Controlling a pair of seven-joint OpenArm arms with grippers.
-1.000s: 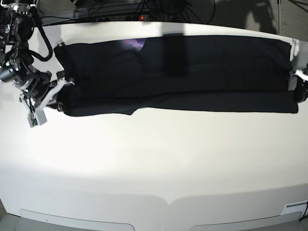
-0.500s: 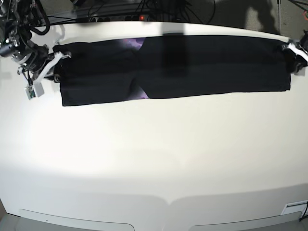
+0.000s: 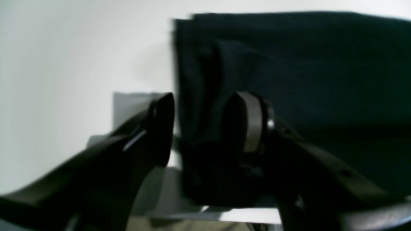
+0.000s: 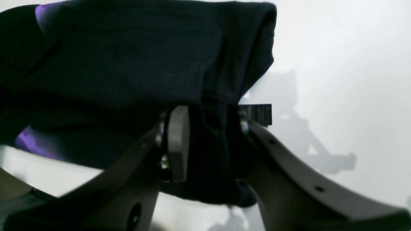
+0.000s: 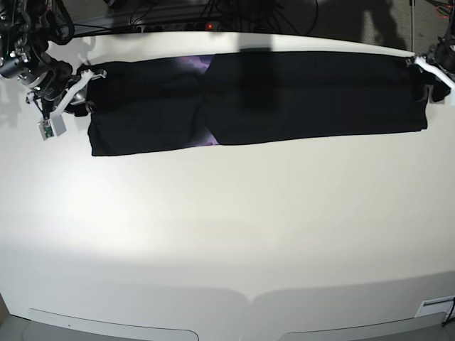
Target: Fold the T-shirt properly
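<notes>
T-shirt matt black cloth, softly creased; worktop smooth, white, faintly glossy.

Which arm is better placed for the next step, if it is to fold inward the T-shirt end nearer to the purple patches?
Right, I think. The right gripper is open at that end of the T-shirt; the left gripper, also open, is at the opposite end.

The black T-shirt lies as a long folded band across the upper part of the frame, and it shows two small purple patches. The right gripper is at its end in the upper left, and the left gripper is at its end in the upper right.
</notes>
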